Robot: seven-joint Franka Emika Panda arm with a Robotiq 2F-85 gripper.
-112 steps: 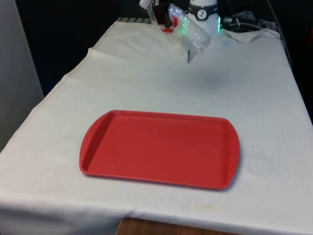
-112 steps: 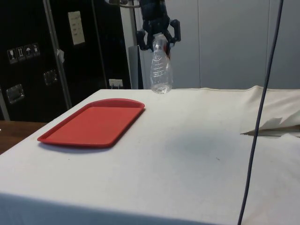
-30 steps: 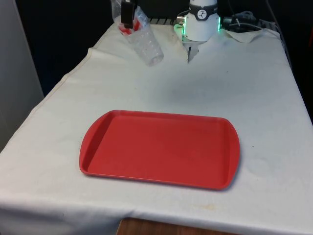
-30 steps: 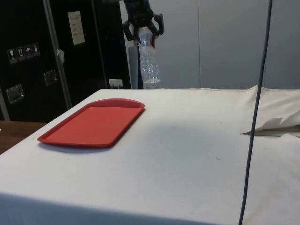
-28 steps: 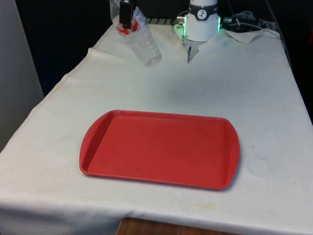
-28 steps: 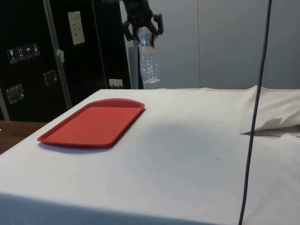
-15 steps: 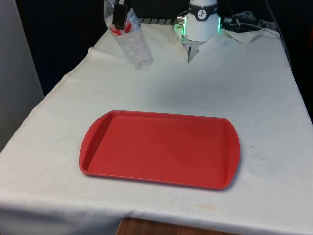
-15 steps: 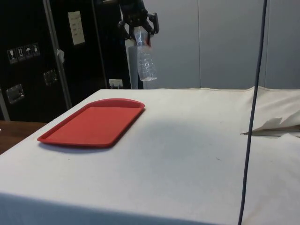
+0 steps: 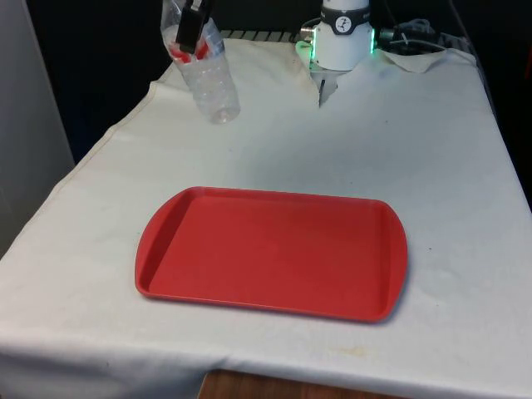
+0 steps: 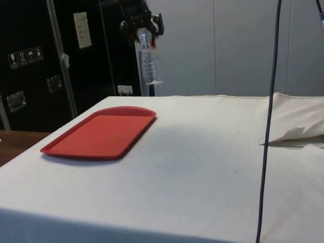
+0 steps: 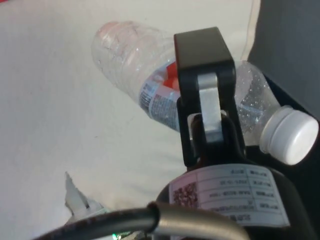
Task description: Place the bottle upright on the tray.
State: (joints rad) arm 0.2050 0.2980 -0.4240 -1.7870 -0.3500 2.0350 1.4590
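Note:
A clear plastic bottle [image 9: 208, 83] with a red-and-white label and a white cap [image 11: 290, 135] hangs in the air, held near its neck by my gripper [image 9: 193, 29], which is shut on it. In the side view the bottle [image 10: 150, 63] hangs almost upright, base down, under the gripper [image 10: 142, 23], well above the table. It is over the cloth at the far left of the front view, beyond the tray's far left corner. The red tray [image 9: 274, 253] lies flat and bare near the table's front edge; in the side view the tray [image 10: 101, 132] is at the left.
The robot's white base [image 9: 343, 33] stands at the table's far end with cables [image 9: 416, 37] beside it. A dark cable [image 10: 268, 116] hangs down in the side view's right. A fold of cloth [image 10: 296, 136] rises at the side view's right edge.
The gripper has carried the bottle steadily towards the front view's left and slightly nearer the tray. The bottle has swung from tilted to closer to upright.

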